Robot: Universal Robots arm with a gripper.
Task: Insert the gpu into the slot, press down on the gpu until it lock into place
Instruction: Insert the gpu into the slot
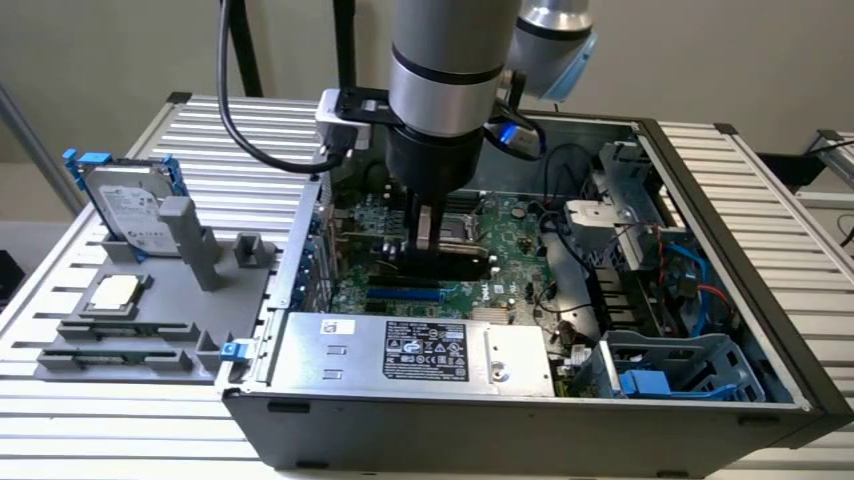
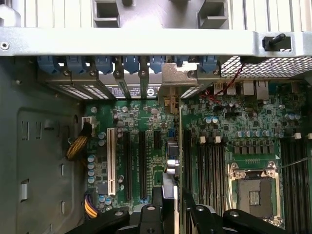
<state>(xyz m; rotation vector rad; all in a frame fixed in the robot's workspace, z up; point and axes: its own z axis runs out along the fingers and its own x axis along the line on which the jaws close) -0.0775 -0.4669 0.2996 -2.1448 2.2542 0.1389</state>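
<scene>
The gpu point(image 1: 447, 265) is held upright in the pincer point(image 1: 430, 250), whose fingers are closed on the card's upper edge; the arm is lowered straight into the open computer case point(image 1: 507, 430), which is laid on its side on the slatted bench point(image 1: 747, 200). In the exterior view the card is seen near the middle of the case, over the green motherboard point(image 1: 514, 225); the slot point(image 1: 400, 295) is seen as a bright-blue strip just beside the card's lower edge, toward 6 o'clock of it; whether the card's edge is already seated in the strip cannot be told. The silver power supply point(image 1: 414, 350) is placed at 6 o'clock of the slot, against the case's near wall. A grey fixture point(image 1: 147, 300) is set on the bench at 9 o'clock of the case, and a hard drive point(image 1: 127, 200) with blue clips is stood in it.

In the wrist view the gpu point(image 2: 171, 161) is seen edge-on, gripped by the pincer point(image 2: 171, 212) between its dark fingers point(image 2: 151, 217); the card is run across the motherboard point(image 2: 234, 122) toward the case's rear brackets; an empty processor socket point(image 2: 253, 192) is seen beside it.
</scene>
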